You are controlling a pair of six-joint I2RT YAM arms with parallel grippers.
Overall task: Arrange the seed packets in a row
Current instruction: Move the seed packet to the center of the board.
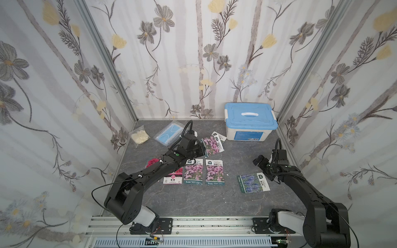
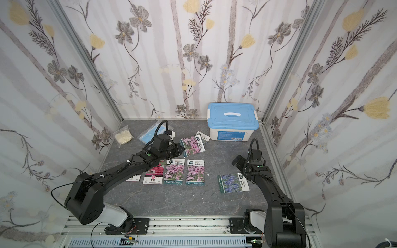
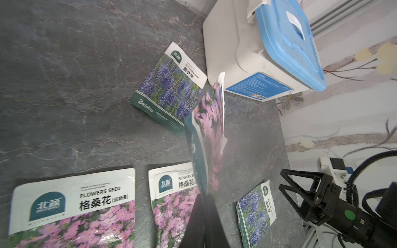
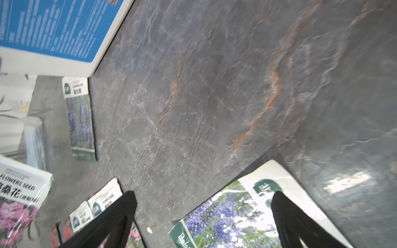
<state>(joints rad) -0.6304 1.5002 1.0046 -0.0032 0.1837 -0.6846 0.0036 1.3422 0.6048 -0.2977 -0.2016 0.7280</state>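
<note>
My left gripper (image 1: 202,151) (image 3: 204,196) is shut on the edge of a pink-purple seed packet (image 1: 212,145) (image 3: 211,120), which it holds tilted above the table. On the table in front, a red packet (image 1: 171,177) and two pink-purple packets (image 1: 193,172) (image 1: 214,173) lie side by side. Another red packet (image 1: 151,163) is partly hidden under the left arm. One lavender packet (image 1: 219,135) lies behind the held one, near the box. A second lavender packet (image 1: 253,182) (image 4: 232,214) lies at the right. My right gripper (image 1: 261,162) (image 4: 203,197) stands open over its label end.
A white box with a blue lid (image 1: 250,121) stands at the back right. A clear bag with a blue face mask (image 1: 169,133) and a clear bag of cream stuff (image 1: 140,136) lie at the back left. Patterned walls close in three sides.
</note>
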